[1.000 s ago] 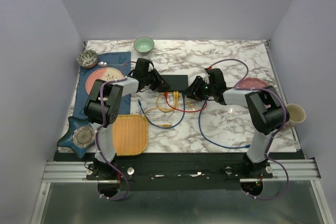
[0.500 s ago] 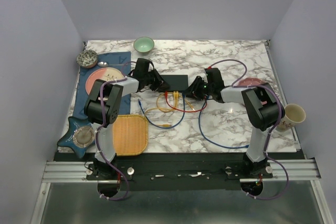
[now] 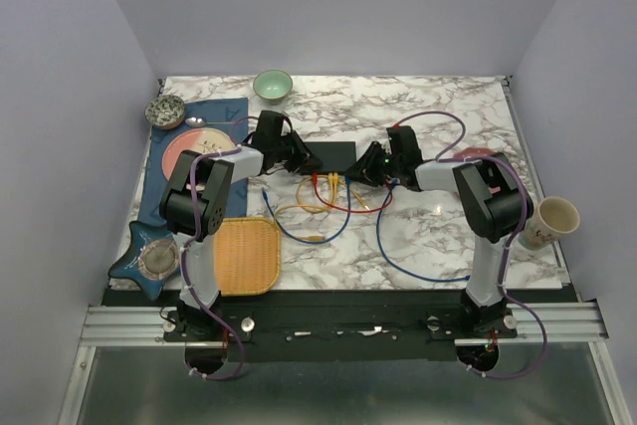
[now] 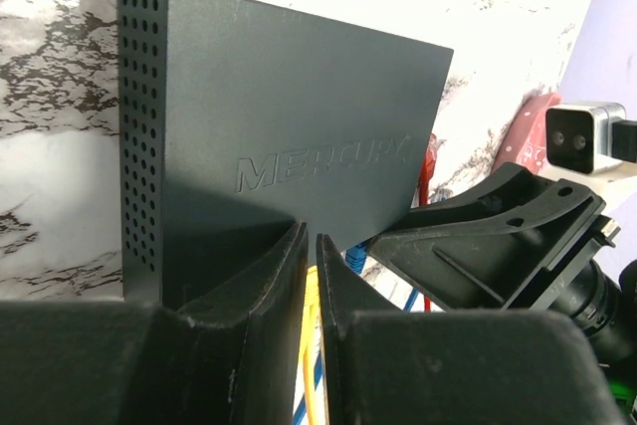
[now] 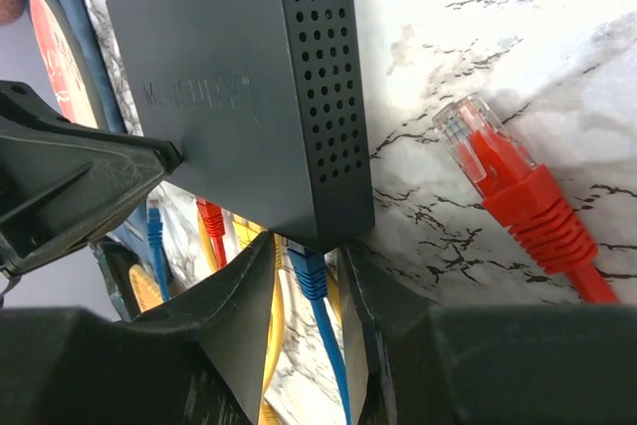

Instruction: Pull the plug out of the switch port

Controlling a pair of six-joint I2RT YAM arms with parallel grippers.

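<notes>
Right tool (image 5: 304, 246) nearer blue plug (image 5: 311, 276), switch (image 5: 229, 97) lengthwise left-right (cabled edge nearside)

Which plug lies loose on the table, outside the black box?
The loose red plug, clear tip showing, alone on the marble beside the black box. One blue plug, two yellow plugs and the second red plug sit at its port edge.

Marble table (image 3: 438, 116) — pale lavender walls (image 3: 328, 7)
</notes>
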